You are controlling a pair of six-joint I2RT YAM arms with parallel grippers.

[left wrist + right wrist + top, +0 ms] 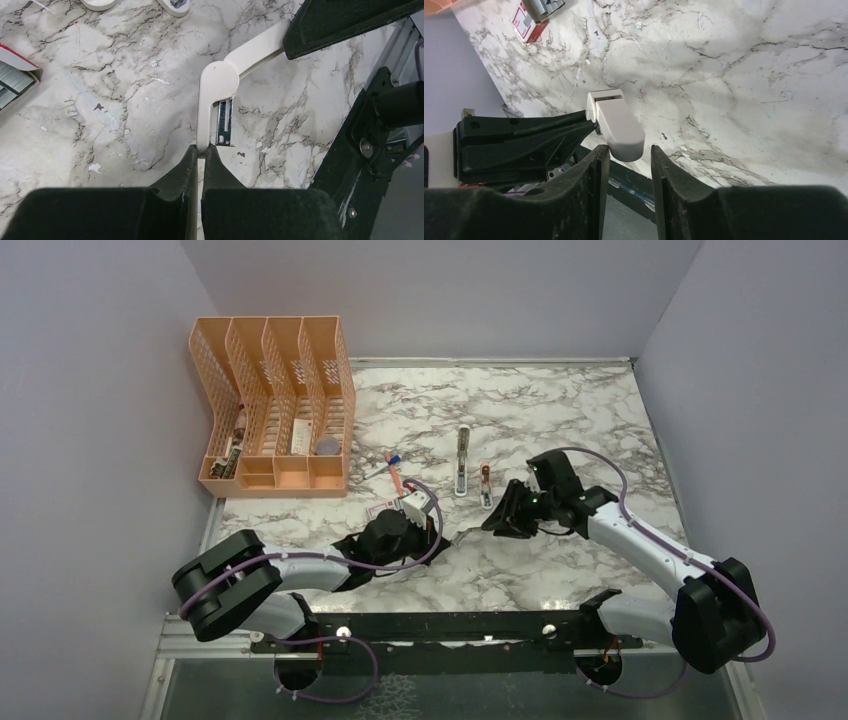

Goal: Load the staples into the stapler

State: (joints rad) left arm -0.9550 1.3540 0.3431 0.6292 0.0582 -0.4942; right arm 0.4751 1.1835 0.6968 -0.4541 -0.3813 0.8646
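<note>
The stapler (pixel 218 80) is a slim white bar, folded open at its hinge, with the silver metal inner rail (pixel 225 120) showing. My left gripper (pixel 202 150) is shut on one thin white arm of it. The other arm runs up to my right gripper (pixel 350 17). In the right wrist view that white end (pixel 619 125) sits between the tips of my right gripper (pixel 630 150), which is open, with a gap on the right side. From above, the stapler (pixel 465 535) spans the two grippers. The staples (pixel 10 82) are grey strips in their red-and-white box (pixel 529 22).
An orange file organiser (pixel 275 410) stands at the back left. A whitish pen with a blue cap (pixel 392 468) and two more white bar-shaped items (pixel 462 462) (pixel 485 485) lie mid-table. The black base rail (pixel 440 625) runs along the near edge.
</note>
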